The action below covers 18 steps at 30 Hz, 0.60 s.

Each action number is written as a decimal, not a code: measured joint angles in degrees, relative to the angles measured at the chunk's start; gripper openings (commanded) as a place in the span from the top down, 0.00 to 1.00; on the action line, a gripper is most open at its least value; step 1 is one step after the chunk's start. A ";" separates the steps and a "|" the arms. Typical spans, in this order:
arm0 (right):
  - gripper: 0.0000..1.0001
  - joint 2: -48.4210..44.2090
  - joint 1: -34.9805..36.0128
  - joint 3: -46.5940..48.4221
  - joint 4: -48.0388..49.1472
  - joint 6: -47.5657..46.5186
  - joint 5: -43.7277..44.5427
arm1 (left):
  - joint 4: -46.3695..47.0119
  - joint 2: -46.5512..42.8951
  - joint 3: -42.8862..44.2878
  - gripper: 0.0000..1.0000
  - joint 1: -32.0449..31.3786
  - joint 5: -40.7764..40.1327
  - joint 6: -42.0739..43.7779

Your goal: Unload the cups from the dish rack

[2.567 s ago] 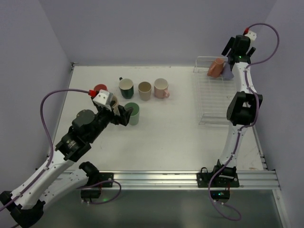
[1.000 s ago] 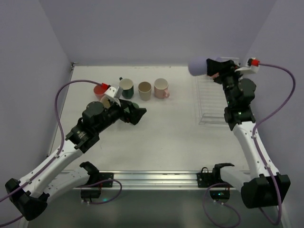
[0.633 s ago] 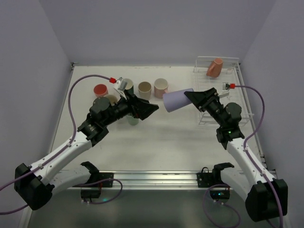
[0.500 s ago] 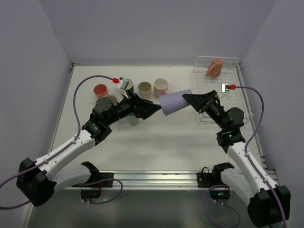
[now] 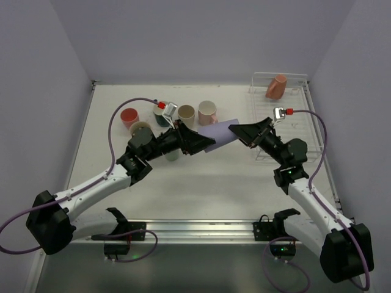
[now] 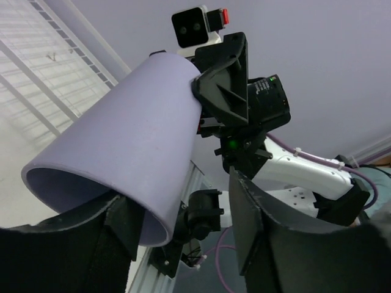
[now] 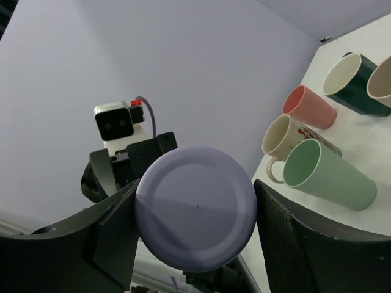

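Lavender cup lies on its side in the air above the counter, left of the dish rack. The left hand, fingers spread round the open rim, could close off-centre. The right hand, pinching the closed end, could release early and drop it. Both arms reach inward.

Both arms white, blk joints; purple cables, red plugs.

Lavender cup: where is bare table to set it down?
Bare table between the pink mug and the dish rack; a wider patch from the light green cup to the near rail. Crowded back left, red cup through tan cup.
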 measured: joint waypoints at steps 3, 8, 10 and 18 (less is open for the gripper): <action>0.59 0.74 1.20 0.00 1.84 1.07 0.11 | 0.22 0.26 -0.22 0.72 0.04 -0.46 -0.61; 0.31 1.86 2.38 -0.63 4.44 2.40 0.74 | 0.24 -0.66 -0.02 1.00 -0.20 -0.79 -0.22; 0.10 1.88 2.60 -1.07 4.92 2.62 0.83 | -2.73 -1.27 0.74 1.00 -0.35 -1.40 1.38; 0.01 -3.15 3.74 -2.64 -5.64 -3.15 1.97 | -27.06 2.67 15.98 1.00 -1.25 -11.58 16.92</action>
